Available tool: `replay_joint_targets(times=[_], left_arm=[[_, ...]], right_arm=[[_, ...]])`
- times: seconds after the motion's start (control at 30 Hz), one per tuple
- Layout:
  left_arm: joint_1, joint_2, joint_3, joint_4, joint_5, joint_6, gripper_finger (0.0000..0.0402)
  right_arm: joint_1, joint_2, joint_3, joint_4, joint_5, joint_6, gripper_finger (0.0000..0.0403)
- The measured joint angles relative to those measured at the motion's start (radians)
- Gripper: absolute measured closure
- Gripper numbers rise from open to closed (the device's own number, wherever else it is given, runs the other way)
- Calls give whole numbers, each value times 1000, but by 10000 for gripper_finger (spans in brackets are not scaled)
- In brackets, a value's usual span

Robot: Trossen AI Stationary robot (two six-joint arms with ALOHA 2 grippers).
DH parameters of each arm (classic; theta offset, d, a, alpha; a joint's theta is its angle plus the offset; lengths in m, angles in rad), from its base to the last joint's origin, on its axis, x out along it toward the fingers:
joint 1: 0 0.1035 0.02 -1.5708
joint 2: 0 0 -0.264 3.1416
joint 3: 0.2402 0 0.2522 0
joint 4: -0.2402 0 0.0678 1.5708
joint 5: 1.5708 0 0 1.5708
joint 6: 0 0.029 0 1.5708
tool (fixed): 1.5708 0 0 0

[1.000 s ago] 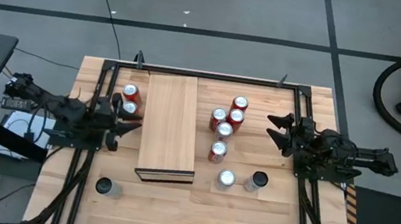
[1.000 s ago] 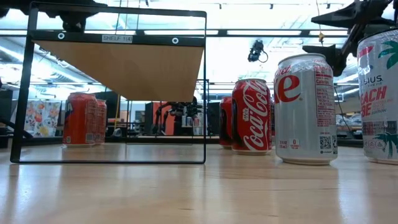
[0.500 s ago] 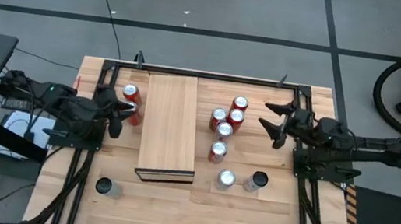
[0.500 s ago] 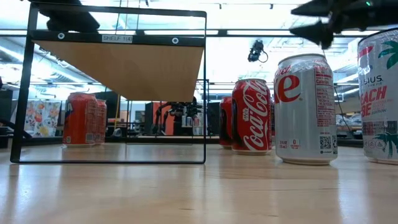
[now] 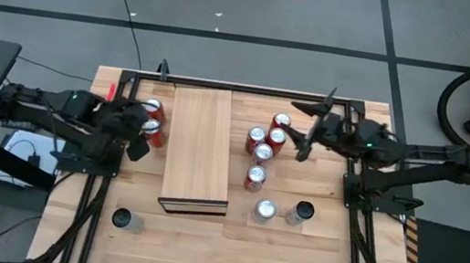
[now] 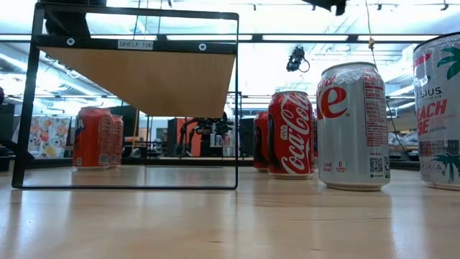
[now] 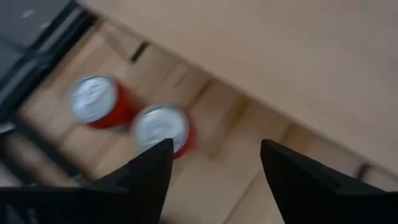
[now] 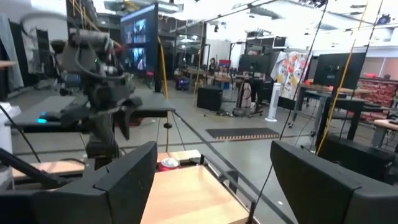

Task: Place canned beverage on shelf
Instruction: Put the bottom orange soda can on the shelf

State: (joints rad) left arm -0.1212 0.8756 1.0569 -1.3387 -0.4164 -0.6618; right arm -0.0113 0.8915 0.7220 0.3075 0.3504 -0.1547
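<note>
The left gripper (image 5: 145,128), jaws parted and empty, is poised above two red cans (image 5: 153,120) just beside the shelf (image 5: 200,145), while the right gripper (image 5: 307,132), likewise open and empty, is raised near the farther cluster.

Pale wood is shown by the shelf (image 5: 200,147). Beside it, red cans (image 5: 265,147) with silver tops are seen, plus a silver-and-red can (image 6: 353,126); another can's (image 6: 438,108) print, possibly teal, is cropped.
</note>
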Motion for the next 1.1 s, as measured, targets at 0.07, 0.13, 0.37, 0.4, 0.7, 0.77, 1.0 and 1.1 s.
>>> replay_joint_targets(times=[0.07, 0.13, 0.37, 0.4, 0.7, 0.77, 1.0, 1.1], left_arm=[[25, 48, 31, -57, 0, 1, 146], [41, 91, 46, -92, 2, -3, 145], [97, 205, 50, -175, 21, 17, 123], [102, 210, 50, -172, 21, 27, 117], [227, 204, 50, -134, 34, -3, 87], [260, 192, 50, -114, 65, 14, 87], [349, 93, -70, 34, 123, 94, 88], [392, 72, -117, 46, 134, 116, 88]], right_arm=[[0, 37, 0, 47, 0, -19, 79], [0, 63, 0, 114, 0, -29, 79], [0, 95, 1, 103, -1, -27, 79], [0, 92, 1, 94, -1, -26, 79], [2, 89, 1, 74, -7, -21, 80], [3, 89, 1, 71, -12, -20, 80], [12, 88, 1, 60, -31, 3, 80], [12, 88, 1, 58, -32, 6, 80]])
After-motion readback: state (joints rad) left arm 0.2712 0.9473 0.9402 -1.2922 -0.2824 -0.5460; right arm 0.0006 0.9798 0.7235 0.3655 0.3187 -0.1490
